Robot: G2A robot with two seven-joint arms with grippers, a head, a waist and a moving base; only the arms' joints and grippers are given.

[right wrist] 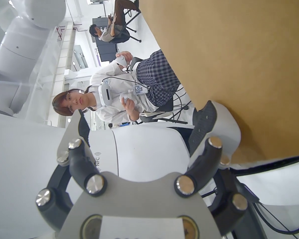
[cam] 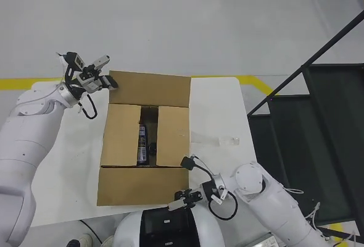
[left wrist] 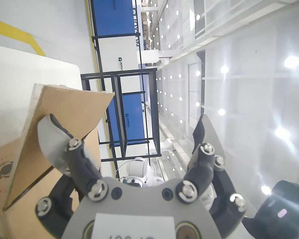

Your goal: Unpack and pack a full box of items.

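Right gripper (cam: pixel 181 199), bottom centre, fingers spread, one pad against near flap (cam: pixel 139 184). Left gripper (cam: pixel 106 72), upper left, also spread at far flap (cam: pixel 151 89) corner. Box (cam: pixel 121 142) mid-frame, inner flaps (cam: pixel 172 136) half shut. I'd worry about a pad slipping: flap springs back, box skids.

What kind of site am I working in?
Likely a warehouse or factory test hall: yellow floor lines, black metal racks beside the table, and rows of ceiling lights high overhead.
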